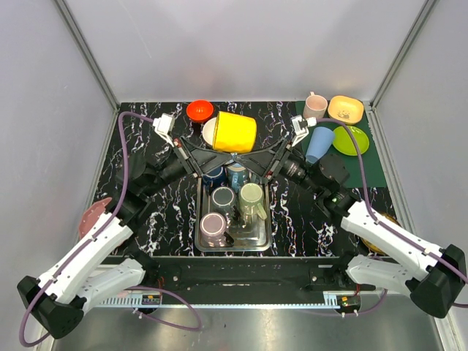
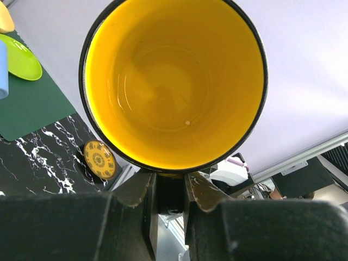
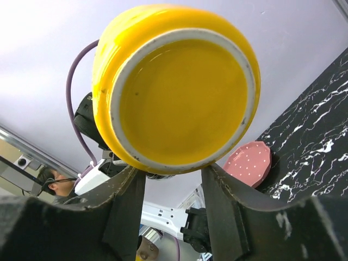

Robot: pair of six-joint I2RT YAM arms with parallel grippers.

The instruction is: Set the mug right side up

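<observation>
The yellow mug (image 1: pixel 234 131) hangs in the air on its side above the far end of the tray, its mouth to the left and its base to the right. My left gripper (image 1: pixel 208 150) is shut on the mug's dark handle; the left wrist view looks straight into the mug's mouth (image 2: pixel 174 81), with the gripper (image 2: pixel 169 182) pinched just under the rim. My right gripper (image 1: pixel 257 152) is open; in the right wrist view its fingertips (image 3: pixel 173 171) stand apart beneath the mug's base (image 3: pixel 182 100).
A metal tray (image 1: pixel 201 241) with several mugs lies below. A red bowl (image 1: pixel 199 110) and a white plate (image 1: pixel 209 131) sit behind the mug. A pink mug (image 1: pixel 315 104), orange bowl (image 1: pixel 345 110), green plate (image 1: pixel 351 139) and blue cup (image 1: pixel 319 142) stand far right. A pink plate (image 1: pixel 93 217) lies left.
</observation>
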